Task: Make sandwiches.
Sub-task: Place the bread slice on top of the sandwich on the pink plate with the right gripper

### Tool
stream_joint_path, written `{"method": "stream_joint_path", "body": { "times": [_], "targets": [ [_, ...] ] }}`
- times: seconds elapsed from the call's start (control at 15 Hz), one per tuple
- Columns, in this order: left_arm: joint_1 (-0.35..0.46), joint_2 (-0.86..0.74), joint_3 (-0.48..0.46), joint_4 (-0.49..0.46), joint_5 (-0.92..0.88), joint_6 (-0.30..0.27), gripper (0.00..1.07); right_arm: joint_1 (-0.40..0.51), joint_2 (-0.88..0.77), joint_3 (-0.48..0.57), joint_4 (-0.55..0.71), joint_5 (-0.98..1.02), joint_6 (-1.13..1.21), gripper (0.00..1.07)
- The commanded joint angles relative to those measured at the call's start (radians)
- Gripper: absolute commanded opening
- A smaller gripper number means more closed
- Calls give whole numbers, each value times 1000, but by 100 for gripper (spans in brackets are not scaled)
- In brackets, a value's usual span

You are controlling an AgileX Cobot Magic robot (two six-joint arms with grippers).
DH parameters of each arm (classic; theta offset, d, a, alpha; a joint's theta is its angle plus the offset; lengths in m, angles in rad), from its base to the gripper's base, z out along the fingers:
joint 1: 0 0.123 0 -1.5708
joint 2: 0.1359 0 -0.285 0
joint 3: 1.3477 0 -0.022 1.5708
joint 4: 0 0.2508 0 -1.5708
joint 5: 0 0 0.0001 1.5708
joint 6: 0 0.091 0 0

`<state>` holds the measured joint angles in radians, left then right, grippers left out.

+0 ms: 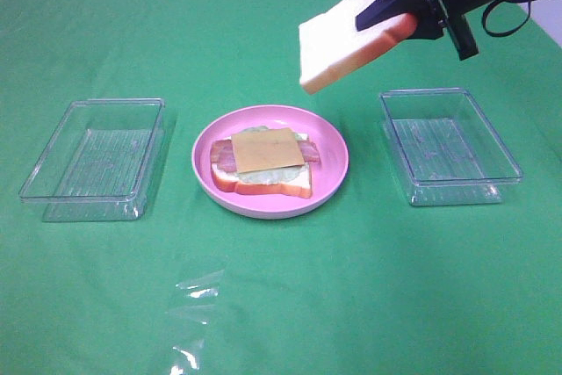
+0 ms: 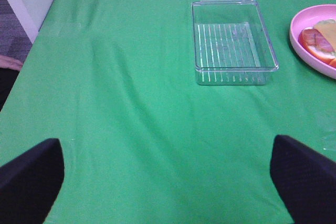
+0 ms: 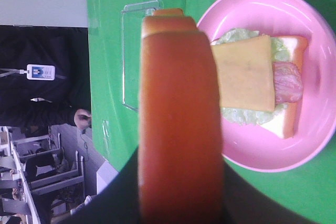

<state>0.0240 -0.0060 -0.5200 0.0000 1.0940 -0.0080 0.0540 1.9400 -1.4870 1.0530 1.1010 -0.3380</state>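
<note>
Two clear trays sit on the green tabletop (image 1: pixel 290 305) in the high view, one (image 1: pixel 95 160) at the left and one (image 1: pixel 450 145) at the right, with a pink plate (image 1: pixel 270 161) between them and apart from both. On the plate lies the open sandwich: a bottom bread slice (image 1: pixel 263 183), pale lettuce (image 1: pixel 263 177) showing at its edges, bacon strips (image 1: pixel 221 157) across it and a square cheese slice (image 1: pixel 266 149) on top. Above and behind the plate's right side, the right pincer (image 1: pixel 399 15) reaches in from the upper right corner and grips a second bread slice (image 1: pixel 338 46) by its crust end; the slice hangs tilted in the air, clear of the plate and of the right tray. The left pincer is outside this view.

From the left wrist, the left pincer (image 2: pixel 168 182) stands wide apart, its two dark fingertips (image 2: pixel 29 182) at the lower corners with bare green cloth between them and nothing held. The left tray (image 2: pixel 233 38) lies well ahead, and the plate's edge (image 2: pixel 302 43) with part of the sandwich shows at the frame's side.

From the right wrist, the held slice's orange-brown crust (image 3: pixel 178 124) fills the middle, clamped between the dark jaws at the base. Beyond it are the plate (image 3: pixel 294 14), the cheese (image 3: pixel 244 74), the lettuce (image 3: pixel 241 115) and a tray's outline (image 3: pixel 128 56)
</note>
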Motion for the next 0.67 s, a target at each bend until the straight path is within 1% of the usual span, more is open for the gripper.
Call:
{"method": "stream_joint_path", "body": {
  "times": [0.07, 0.2, 0.33, 0.4, 0.53, 0.67],
  "targets": [
    [0, -18, 3, 0, -16, 0, 101, 63, -4, 35, 16, -45, -64, 0],
    [0, -18, 3, 0, -16, 0, 101, 98, 16, 35, 28, -80, -62, 0],
    [0, -18, 3, 0, -16, 0, 101, 140, 57, 35, 66, -113, -64, 0],
    [0, -18, 3, 0, -16, 0, 101, 185, 103, 35, 108, -166, -78, 0],
    [0, -18, 3, 0, -16, 0, 101, 202, 122, 35, 128, -185, -78, 0],
    [0, -18, 3, 0, -16, 0, 101, 242, 179, 35, 177, -219, -78, 0]
  ]
}}
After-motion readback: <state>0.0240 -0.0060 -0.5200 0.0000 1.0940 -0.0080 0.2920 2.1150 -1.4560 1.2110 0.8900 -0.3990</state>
